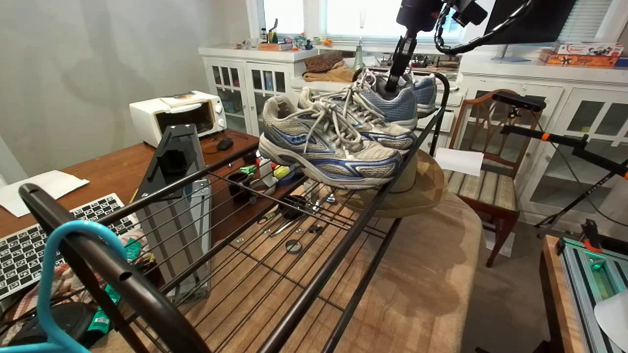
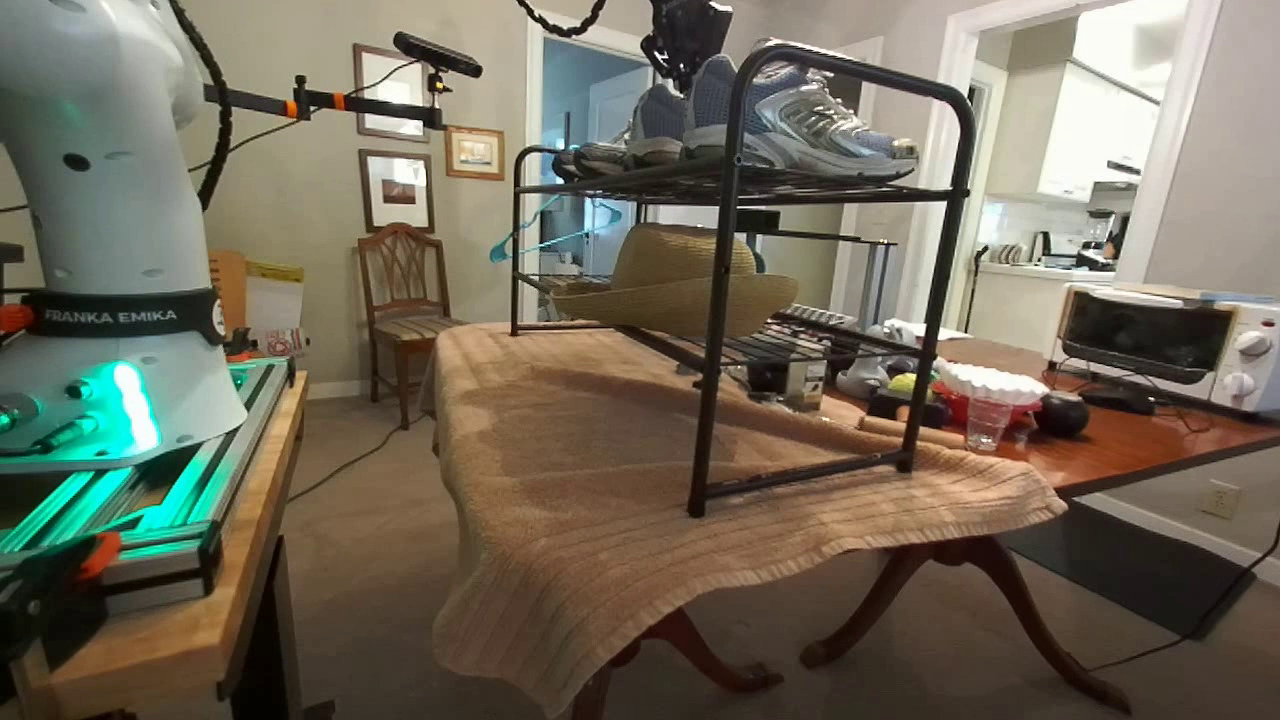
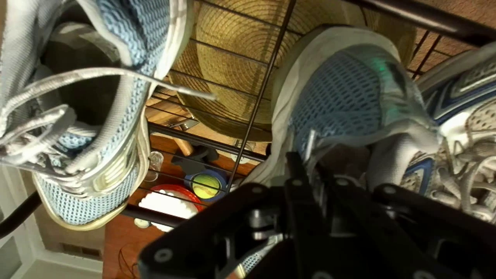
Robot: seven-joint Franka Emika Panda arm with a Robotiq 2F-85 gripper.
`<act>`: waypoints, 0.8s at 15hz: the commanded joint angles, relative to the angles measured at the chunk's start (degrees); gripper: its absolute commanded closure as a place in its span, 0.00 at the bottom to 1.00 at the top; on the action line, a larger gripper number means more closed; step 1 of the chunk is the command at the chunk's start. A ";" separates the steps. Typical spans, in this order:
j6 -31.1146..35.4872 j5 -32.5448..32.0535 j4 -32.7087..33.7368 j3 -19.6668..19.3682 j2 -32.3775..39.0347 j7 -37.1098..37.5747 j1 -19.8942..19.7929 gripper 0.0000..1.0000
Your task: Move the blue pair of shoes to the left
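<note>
Turquoise plastic clothes hanger [image 1: 84,226] hooks over the near end tube of a dark-brown metal wire rack [image 1: 100,258]. Farther along its top shelf sit two grey mesh running sneakers [image 1: 314,147] with dark-blue trim and off-white laces, side by side. Close beyond them stands a light-blue mesh running sneaker [image 3: 337,93] with white-silver overlays. Black two-finger gripper [image 3: 306,159] points down at this sneaker, its jaws closed on the collar edge, as the wrist view shows. Light-blue matching sneaker [image 2: 825,122] occupies the far end of the same shelf, apart from its mate. Lower shelf, beneath the footwear: woven straw hat [image 2: 685,260] with a wide brim. Beyond: white toaster oven [image 1: 141,117], wooden chair with striped seat [image 1: 485,196], white glass-doored cabinets [image 1: 510,74].
</note>
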 commanded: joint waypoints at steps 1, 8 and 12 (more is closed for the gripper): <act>-1.27 -1.25 -0.91 0.10 -1.26 1.76 -0.80 0.67; -0.62 -0.53 -2.88 -0.03 0.33 3.66 -1.25 0.22; -0.38 -0.95 -3.89 -0.03 1.53 5.32 -1.52 0.44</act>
